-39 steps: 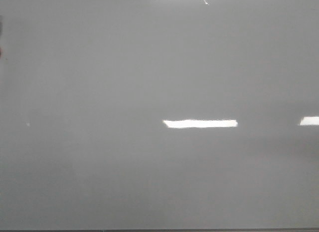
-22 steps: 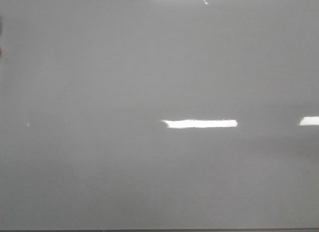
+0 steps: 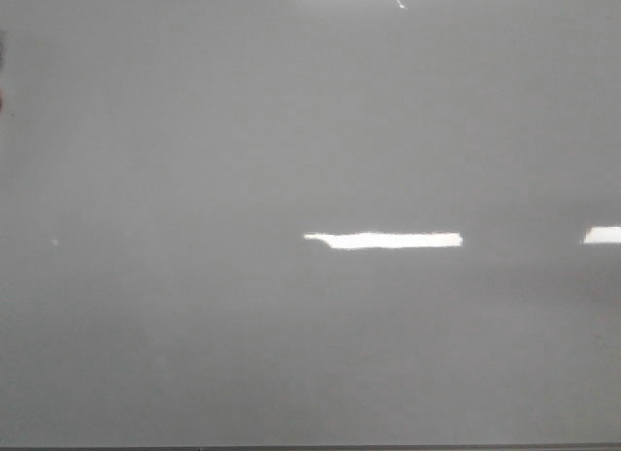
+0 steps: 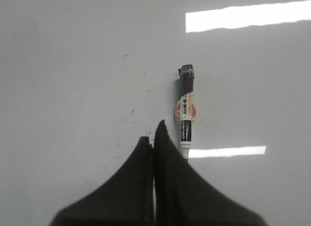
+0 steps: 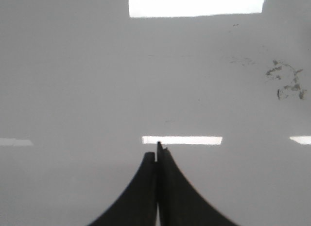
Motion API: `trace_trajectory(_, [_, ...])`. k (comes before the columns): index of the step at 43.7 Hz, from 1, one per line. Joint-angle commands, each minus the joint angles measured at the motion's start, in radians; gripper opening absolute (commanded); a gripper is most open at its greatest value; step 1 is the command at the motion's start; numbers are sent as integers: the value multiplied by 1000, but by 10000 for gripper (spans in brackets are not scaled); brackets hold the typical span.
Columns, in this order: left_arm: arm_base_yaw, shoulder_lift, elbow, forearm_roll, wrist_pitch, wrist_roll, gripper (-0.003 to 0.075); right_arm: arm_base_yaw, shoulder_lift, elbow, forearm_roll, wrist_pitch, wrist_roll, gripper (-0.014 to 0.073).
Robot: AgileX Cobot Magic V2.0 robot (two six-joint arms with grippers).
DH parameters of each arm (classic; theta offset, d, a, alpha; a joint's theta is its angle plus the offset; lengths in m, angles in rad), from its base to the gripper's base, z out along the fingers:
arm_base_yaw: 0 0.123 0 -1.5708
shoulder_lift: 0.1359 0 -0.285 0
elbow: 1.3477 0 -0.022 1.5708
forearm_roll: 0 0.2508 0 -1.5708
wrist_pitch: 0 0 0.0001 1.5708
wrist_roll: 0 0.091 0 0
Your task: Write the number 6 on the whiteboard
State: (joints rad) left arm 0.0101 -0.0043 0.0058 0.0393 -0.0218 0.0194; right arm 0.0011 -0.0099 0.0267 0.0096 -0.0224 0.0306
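On my left wrist camera, the left end effector (image 4: 154,138) has its two black fingers pressed together with nothing between them. A marker (image 4: 185,109) lies flat on the whiteboard (image 4: 73,65) just beside the fingertips, apart from them, its black cap pointing away. Small dark specks are on the board near it.

The right end effector (image 5: 156,155) is also pressed together and holds nothing. Some grey ink smudges (image 5: 286,82) are on the board, well apart from it.

In the front view I see only the whiteboard (image 3: 194,131) with bright reflections; I find no number 6 on it.
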Motion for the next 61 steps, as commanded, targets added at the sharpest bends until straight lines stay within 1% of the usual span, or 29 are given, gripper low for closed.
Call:
trace_trajectory(1, [-7, -15, 3, -2, -106, -13, -20, -5, -20, -6, -10, -108, 2, -67])
trace_trajectory(7, [-7, -15, -19, -2, -161, -13, -20, -5, -20, -37, -10, -134, 3, -67])
trace_trajectory(10, [-7, -15, -59, -2, -156, -13, -20, -5, -19, -76, -10, -119, 3, -67])
trace_trajectory(16, [-7, -13, -191, -4, -111, -13, -20, -5, -19, -191, -10, -12, 3, -67])
trace_trajectory(20, [-7, -2, -296, -4, -24, -13, -20, -5, -15, -289, -10, 89, 3, -67])
trace_trajectory(26, [-7, 56, -458, -2, 134, -13, -20, -5, 22, -428, -10, 197, 3, -67])
trace_trajectory(35, [-7, 218, -682, -2, 397, -13, -20, -5, 166, -624, 13, 344, 3, -67])
trace_trajectory(40, [-7, 298, -756, -2, 514, -13, -20, -5, 264, -714, 20, 459, 3, -67])
trace_trajectory(46, [-7, 362, -769, -2, 559, -13, -20, -5, 383, -777, 20, 590, 2, -67])
trace_trajectory(52, [-7, 408, -769, -2, 582, -13, -20, -5, 470, -779, 20, 613, 2, -67])
trace_trajectory(61, [-7, 437, -735, -6, 569, -13, -20, -5, 565, -778, 20, 612, 2, -67])
